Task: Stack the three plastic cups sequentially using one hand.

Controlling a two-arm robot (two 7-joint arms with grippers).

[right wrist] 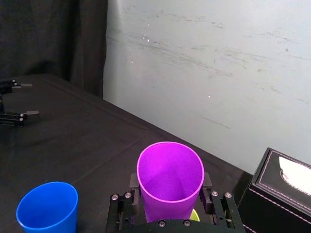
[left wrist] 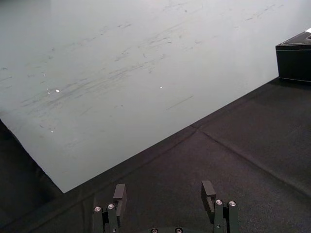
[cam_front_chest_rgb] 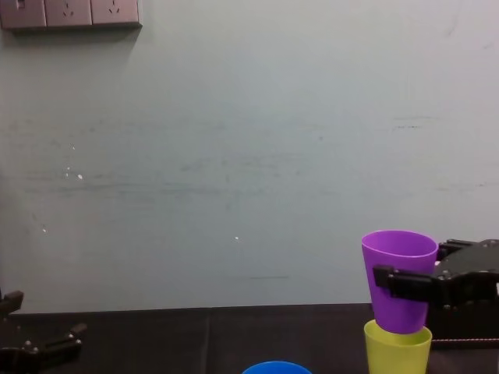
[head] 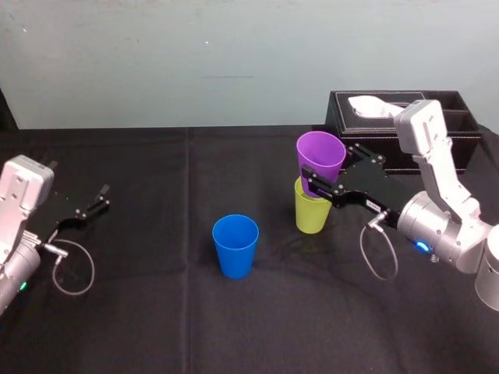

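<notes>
My right gripper (head: 316, 184) is shut on the purple cup (head: 321, 156), with a finger on each side of its lower wall. The purple cup (cam_front_chest_rgb: 399, 273) stands upright directly over the yellow-green cup (cam_front_chest_rgb: 398, 349), and its base just enters that cup's mouth. The yellow-green cup (head: 312, 212) rests on the black tablecloth. To its left the blue cup (head: 235, 245) stands alone, upright and empty. In the right wrist view the purple cup (right wrist: 170, 177) sits between the fingers (right wrist: 208, 187), with the blue cup (right wrist: 47, 206) off to one side. My left gripper (head: 100, 199) is parked at the table's left, open and empty.
A black tissue box (head: 405, 128) stands at the back right, just behind my right arm. The black tablecloth (head: 156, 312) spreads wide around the blue cup and in front of it. A pale wall closes off the far side of the table.
</notes>
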